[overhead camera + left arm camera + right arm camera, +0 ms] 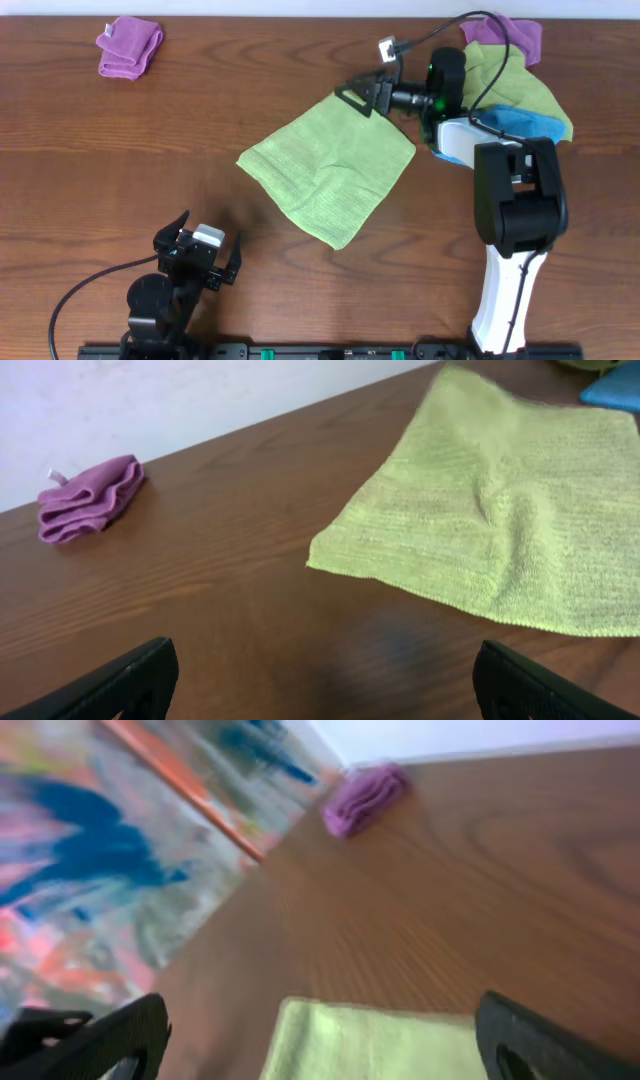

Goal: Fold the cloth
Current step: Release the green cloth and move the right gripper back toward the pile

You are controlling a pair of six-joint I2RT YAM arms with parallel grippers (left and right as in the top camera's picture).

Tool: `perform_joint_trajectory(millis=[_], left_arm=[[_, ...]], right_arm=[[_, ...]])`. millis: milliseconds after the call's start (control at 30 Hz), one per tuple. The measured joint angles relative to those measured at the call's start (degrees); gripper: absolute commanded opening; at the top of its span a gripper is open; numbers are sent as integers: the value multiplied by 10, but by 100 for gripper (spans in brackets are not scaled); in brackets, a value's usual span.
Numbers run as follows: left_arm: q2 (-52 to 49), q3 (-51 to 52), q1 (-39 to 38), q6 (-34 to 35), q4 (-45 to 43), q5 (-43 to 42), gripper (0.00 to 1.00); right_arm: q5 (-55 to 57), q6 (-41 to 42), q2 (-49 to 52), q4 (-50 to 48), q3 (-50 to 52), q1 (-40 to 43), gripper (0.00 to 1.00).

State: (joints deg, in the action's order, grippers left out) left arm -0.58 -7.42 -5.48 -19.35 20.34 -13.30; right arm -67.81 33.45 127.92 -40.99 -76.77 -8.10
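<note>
A light green cloth (330, 170) lies spread flat in the middle of the wooden table, slightly wrinkled. It also shows in the left wrist view (510, 520), and its far corner shows in the right wrist view (380, 1045). My right gripper (362, 92) is open and empty, hovering at the cloth's far right corner. My left gripper (200, 250) is open and empty near the table's front left, apart from the cloth; its fingertips (320, 685) frame bare wood.
A folded purple cloth (128, 46) lies at the far left, also in the left wrist view (88, 498) and the right wrist view (365, 795). A pile of green, blue and purple cloths (520, 90) sits at the far right by the right arm.
</note>
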Motion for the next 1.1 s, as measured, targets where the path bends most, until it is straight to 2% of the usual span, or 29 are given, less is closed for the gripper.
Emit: perform_joint_trajectory(millis=[133,333,533,700,767,900,1100], left_arm=[[0,0,0,0,0,0,95],[0,0,0,0,0,0,95],[0,0,0,0,0,0,95],[0,0,0,0,0,0,95],[0,0,0,0,0,0,95],[0,0,0,0,0,0,95],[0,0,0,0,0,0,95]], right_arm=[[-35,45,0,-43,-16,0,89],[-70,78,0,17,-21,10,77],[-110,114,0,31,-24,17,78],[-101,123,0,44,-68,19,80],[-74,114,0,95,-81,29,81],[3,78,0,262,-83,58,81],[135,31,2,370,-109,66,80]])
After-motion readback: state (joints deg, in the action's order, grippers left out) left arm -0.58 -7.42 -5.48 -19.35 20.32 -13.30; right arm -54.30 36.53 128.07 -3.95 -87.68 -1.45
